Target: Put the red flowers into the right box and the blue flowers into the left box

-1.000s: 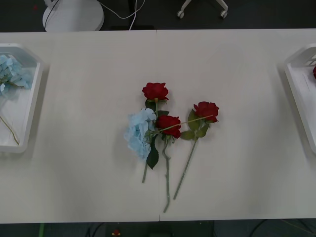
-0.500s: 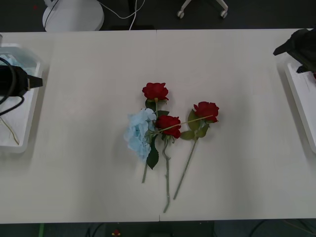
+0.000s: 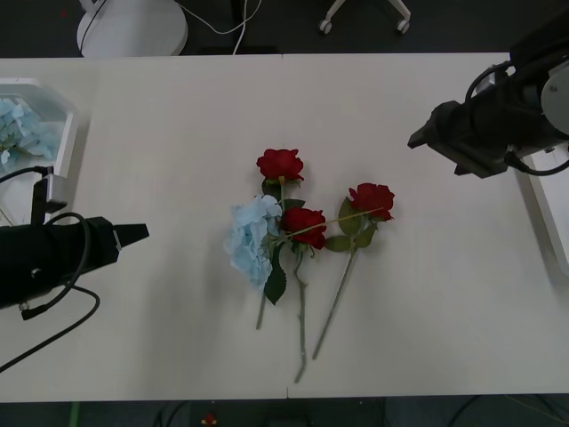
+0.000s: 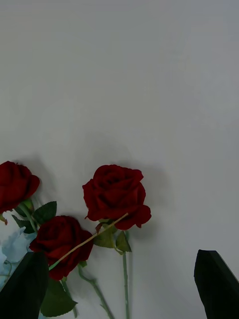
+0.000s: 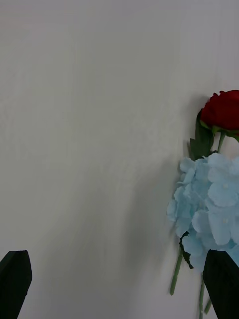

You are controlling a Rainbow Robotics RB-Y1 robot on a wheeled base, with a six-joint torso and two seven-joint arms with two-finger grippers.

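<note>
Three red flowers lie mid-table: one rose (image 3: 280,165) farthest back, one (image 3: 305,222) in the middle, one (image 3: 372,199) to the right, its bloom (image 4: 115,194) central in the right wrist view. A blue flower (image 3: 252,238) lies against the middle rose's left side, its head (image 5: 211,209) near one finger in the left wrist view. My right gripper (image 3: 425,135) hovers open, back and right of the roses. My left gripper (image 3: 135,233) is open, left of the blue flower. The left box (image 3: 64,133) holds blue flowers (image 3: 16,129). The right box (image 3: 536,200) is partly hidden by my right arm.
The flower stems (image 3: 300,320) point toward the table's front edge. A thin pale stem (image 3: 333,221) crosses the middle and right roses. A white round base (image 3: 132,27) and a chair's wheels (image 3: 364,20) stand on the floor beyond the table.
Both arms have come in from the table's sides toward the flowers in the middle. The left box's blue flowers are uncovered again. The flowers have not moved.
</note>
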